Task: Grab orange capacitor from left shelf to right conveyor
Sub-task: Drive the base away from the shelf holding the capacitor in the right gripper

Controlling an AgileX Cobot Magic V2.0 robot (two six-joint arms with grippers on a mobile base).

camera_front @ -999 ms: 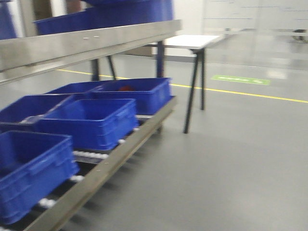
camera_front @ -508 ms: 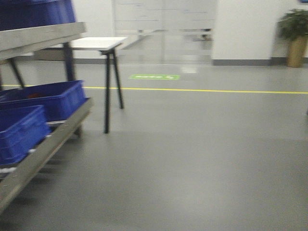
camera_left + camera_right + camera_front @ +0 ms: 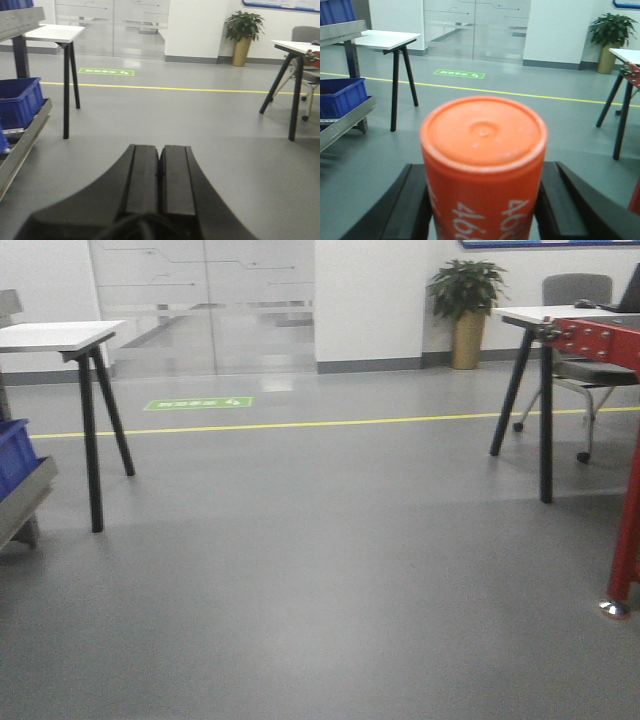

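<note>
In the right wrist view my right gripper [image 3: 483,174] is shut on the orange capacitor [image 3: 482,135]. It stands upright between the black fingers [image 3: 412,200], with white "4680" on its side and its flat top towards the camera. In the left wrist view my left gripper [image 3: 160,150] is shut and empty, above bare floor. The steel left shelf [image 3: 20,22] shows at the far left, and also in the right wrist view [image 3: 342,30]. A red bolted frame [image 3: 597,340] stands at the right edge of the front view. The conveyor's dark belt is out of view. Neither gripper shows in the front view.
Blue bins [image 3: 19,100] sit on the lower steel rail [image 3: 25,145] at the left. A white table on black legs [image 3: 60,337] stands nearby. Another table [image 3: 535,315], a chair [image 3: 580,290] and a potted plant [image 3: 465,300] are at the back right. A yellow floor line [image 3: 320,423] crosses the grey floor.
The front view has swung to the right. The shelf and blue bins have slid off to the left edge. The red frame, right table and chair have come into view.
</note>
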